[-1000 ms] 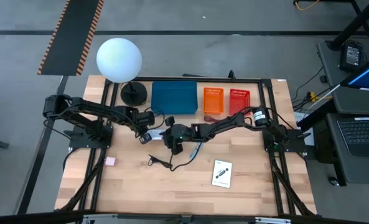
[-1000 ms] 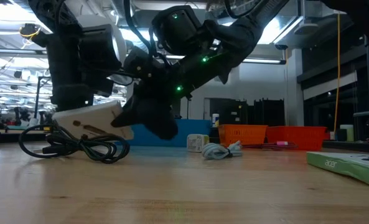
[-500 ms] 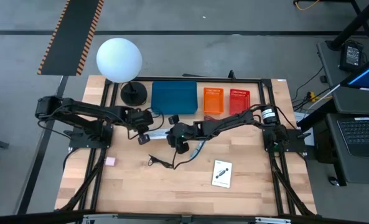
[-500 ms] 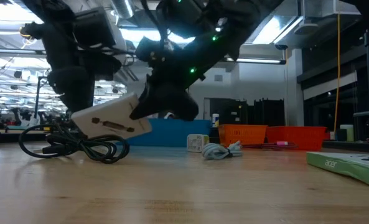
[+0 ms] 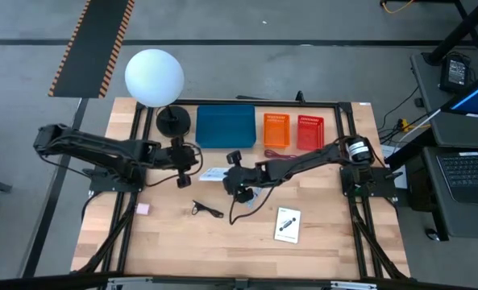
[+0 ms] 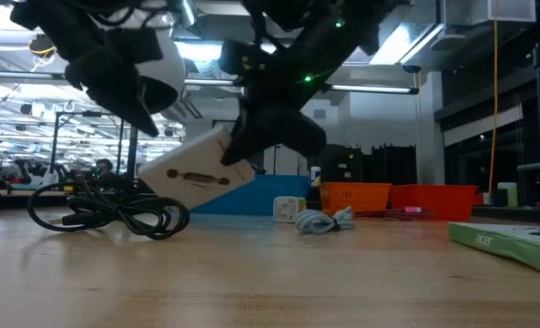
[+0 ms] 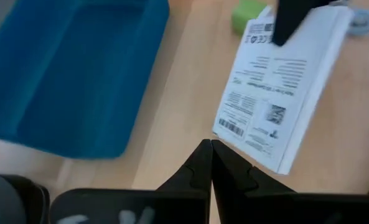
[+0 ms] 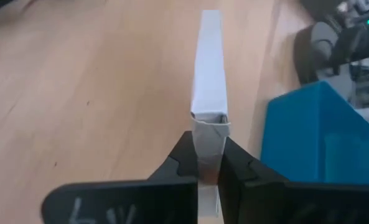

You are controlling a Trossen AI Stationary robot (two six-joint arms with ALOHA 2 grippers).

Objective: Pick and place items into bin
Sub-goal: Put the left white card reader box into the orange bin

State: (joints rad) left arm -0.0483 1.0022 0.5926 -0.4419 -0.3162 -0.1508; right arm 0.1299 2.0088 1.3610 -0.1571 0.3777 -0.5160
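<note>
Blue bin [image 5: 226, 126] empty; right gripper [image 8: 207, 163] jaws pinching white card [image 5: 213, 174] aloft, left gripper [image 7: 210, 163] jaws shut, empty; second card [image 5: 287, 224], black cable piece [image 5: 206, 209], pink block [image 5: 143, 209] remain on counter [image 5: 182, 250].

Surface: light wooden table [image 5: 174, 242].
Far edge: blue bin [image 5: 226, 126], orange tray [image 5: 276, 129], red tray [image 5: 309, 128], lamp base [image 5: 172, 121].
Loose: black cable [image 5: 208, 210], pink block [image 5: 143, 209], white printed card [image 5: 287, 224].
</note>
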